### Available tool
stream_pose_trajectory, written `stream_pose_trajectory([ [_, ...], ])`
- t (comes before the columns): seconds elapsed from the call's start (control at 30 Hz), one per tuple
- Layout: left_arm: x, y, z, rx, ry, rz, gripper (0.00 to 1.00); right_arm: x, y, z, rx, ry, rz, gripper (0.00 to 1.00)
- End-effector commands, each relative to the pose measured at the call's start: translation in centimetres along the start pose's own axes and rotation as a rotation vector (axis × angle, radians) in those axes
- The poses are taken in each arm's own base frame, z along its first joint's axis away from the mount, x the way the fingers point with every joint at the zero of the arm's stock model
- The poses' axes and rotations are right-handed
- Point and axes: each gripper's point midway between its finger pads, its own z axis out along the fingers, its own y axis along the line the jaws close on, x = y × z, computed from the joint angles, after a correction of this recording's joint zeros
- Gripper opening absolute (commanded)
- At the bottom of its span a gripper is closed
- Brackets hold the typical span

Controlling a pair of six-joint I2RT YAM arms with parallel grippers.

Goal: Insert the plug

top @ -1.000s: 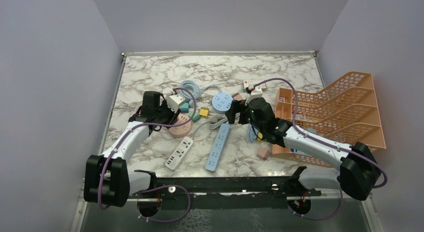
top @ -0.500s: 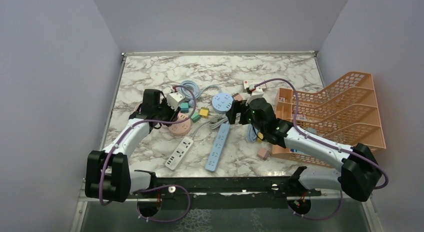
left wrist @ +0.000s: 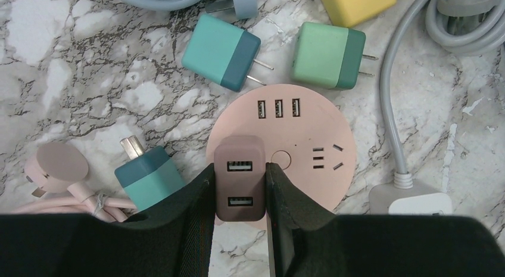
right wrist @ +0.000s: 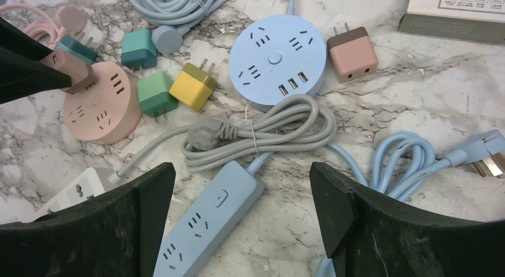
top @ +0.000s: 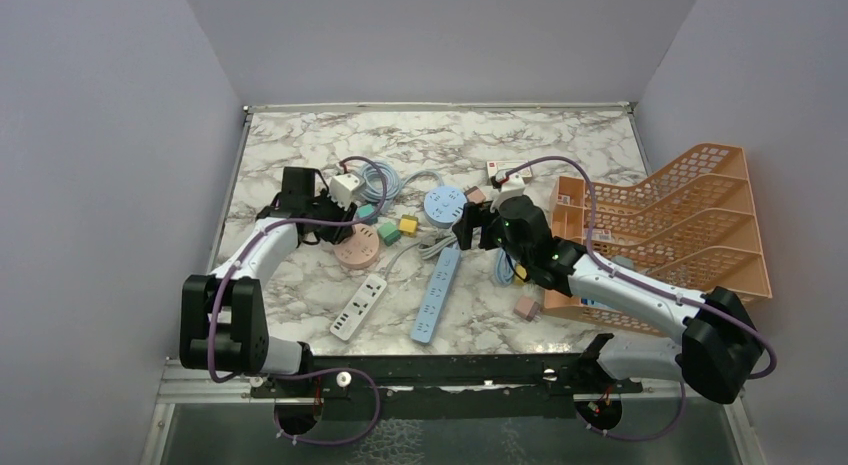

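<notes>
Gripped in the narrow left claw (left wrist: 240,190), the plug (left wrist: 239,170) has been repositioned above the pink hub's (left wrist: 309,125) edge within 1 second, so insertion seems imminent, while the right claw (right wrist: 240,170) is held wide, empty.

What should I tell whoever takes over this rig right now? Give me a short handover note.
Left gripper: shut on the brown USB plug, holding it ports-up on the pink round socket hub, at the hub's side nearest the gripper.
Right gripper: open and empty, above the blue power strip and the bundled grey cable.
Done: the plug is picked up and brought to the hub.
Left: the prongs are hidden, so I cannot tell if they are seated. Probably press down, check, then release.
</notes>
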Motion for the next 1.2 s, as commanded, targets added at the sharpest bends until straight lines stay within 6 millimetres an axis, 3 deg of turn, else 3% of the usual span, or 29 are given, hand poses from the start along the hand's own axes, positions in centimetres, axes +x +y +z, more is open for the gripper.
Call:
stream_pose_trajectory([
  [0.0, 6.2, -2.1, -0.3, 0.062, 0.167, -0.01, 0.0, -1.6, -0.3, 0.3, 0.021, -0.041, -0.024, 0.84],
  [0.13, 5.5, -3.7, 0.2, 0.138, 0.086, 0.028, 0.0, -1.9, -0.3, 0.7, 0.017, -0.048, -0.035, 0.84],
  [0.47, 0.8, -5.5, 0.2, 0.263, -0.095, 0.111, 0.01, -2.3, -0.1, 1.8, 0.013, -0.057, -0.048, 0.84],
  [0.57, -0.3, -5.6, 0.1, 0.28, -0.123, 0.112, 0.15, -2.2, 0.0, 2.2, 0.009, -0.053, -0.047, 0.84],
  [0.73, 0.6, -4.1, -0.3, 0.169, -0.085, 0.139, 0.38, -2.2, 0.3, 2.4, -0.003, -0.05, -0.04, 0.84],
  [0.93, -0.6, -4.3, -0.9, 0.169, -0.121, 0.124, 0.55, -2.1, 0.3, 2.5, -0.006, -0.047, -0.035, 0.83],
  [1.17, -1.2, -4.0, -1.0, 0.192, -0.072, 0.096, 0.57, -2.3, 0.3, 2.4, -0.003, -0.049, -0.034, 0.83],
])
